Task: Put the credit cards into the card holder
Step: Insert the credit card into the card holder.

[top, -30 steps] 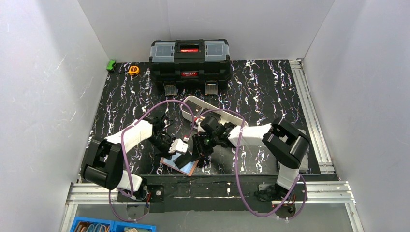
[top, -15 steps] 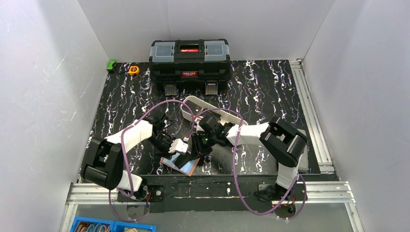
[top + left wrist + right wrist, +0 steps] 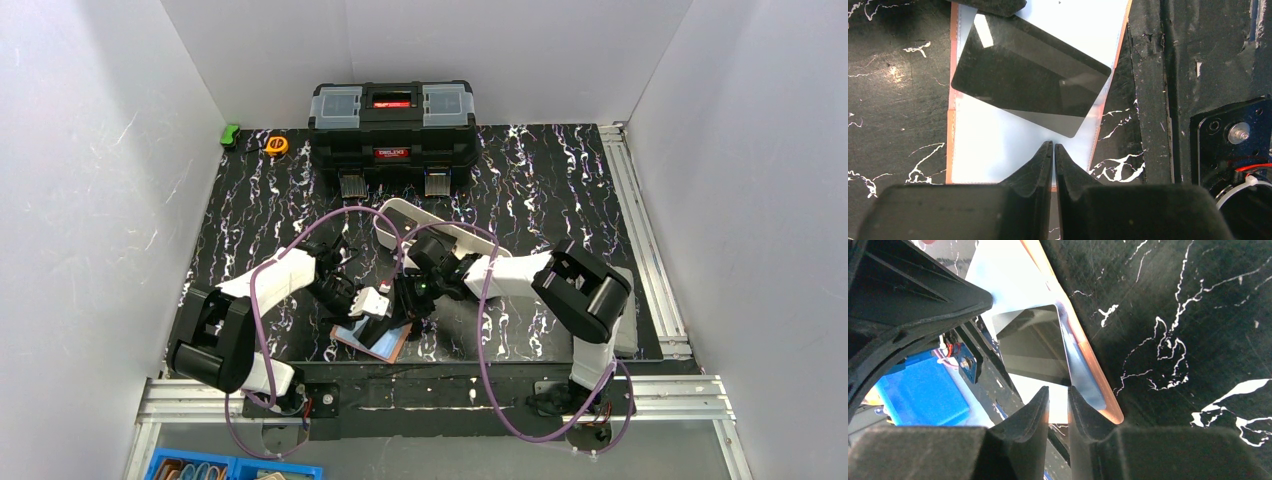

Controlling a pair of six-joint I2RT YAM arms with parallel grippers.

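White walls box in your black, white-veined marbled table (image 3: 560, 190), and near its front edge lies the card holder (image 3: 983, 145), a flat-opened wallet with a tan-orange rim and a pale, glossy inside. On that pale inside rests one dark, shiny rectangular credit card (image 3: 1030, 95), askew to the holder's edges. Your left gripper (image 3: 1053, 146) sits over the holder's near edge, jaws clenched tip to tip. Your right gripper (image 3: 1058, 390) hovers at the card's other end, jaws a narrow slit apart; they pinch nothing. Well behind the holder stands a black plastic toolbox (image 3: 392, 125), with a long white oval tray (image 3: 400, 213) between them.
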